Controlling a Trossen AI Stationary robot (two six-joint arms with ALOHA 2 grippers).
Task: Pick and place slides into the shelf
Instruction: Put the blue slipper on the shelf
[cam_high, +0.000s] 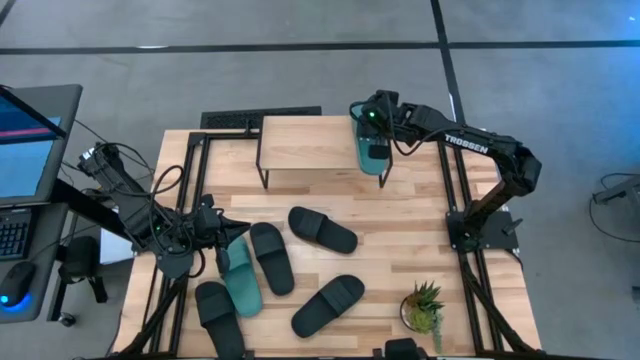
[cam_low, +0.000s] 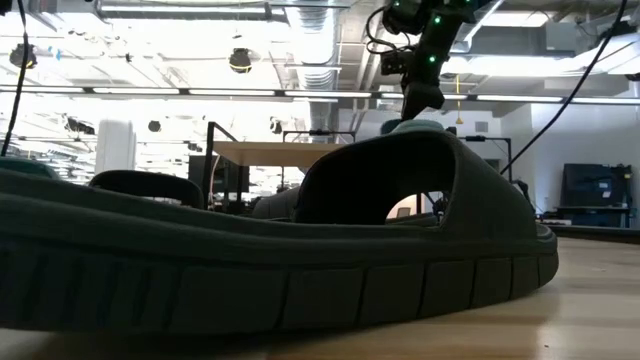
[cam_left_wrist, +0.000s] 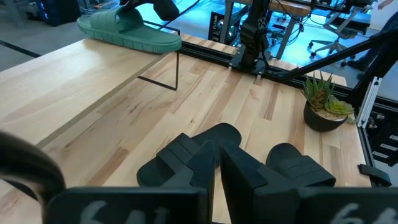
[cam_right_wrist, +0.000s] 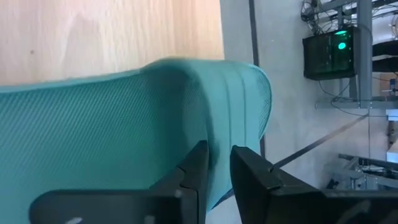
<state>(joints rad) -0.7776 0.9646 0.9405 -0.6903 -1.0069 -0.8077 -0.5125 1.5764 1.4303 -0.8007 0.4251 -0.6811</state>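
A teal slide (cam_high: 370, 146) lies on the right end of the shelf (cam_high: 305, 145), its sole on the light wood top board (cam_right_wrist: 112, 34). My right gripper (cam_high: 378, 118) is over its far end, fingers slightly apart on either side of the slide's strap edge. A second teal slide (cam_high: 241, 278) and several black slides (cam_high: 322, 230) (cam_high: 270, 258) (cam_high: 328, 305) lie on the table. My left gripper (cam_left_wrist: 217, 168) hovers shut and holding nothing above the table's left side, near that second teal slide. My right gripper has its fingers (cam_right_wrist: 198, 169) on either side of the teal slide's strap edge, slanting down from above. A narrow gap shows between them, and I cannot tell whether they touch it. The slide rests flat on the shelf top.
A small potted plant (cam_high: 424, 305) stands near the table's front right. Black frame rails (cam_high: 455, 190) run along both sides of the table. In the low view a black slide (cam_low: 300, 250) fills the foreground. A monitor and keyboard (cam_high: 25, 150) stand off the table's left.
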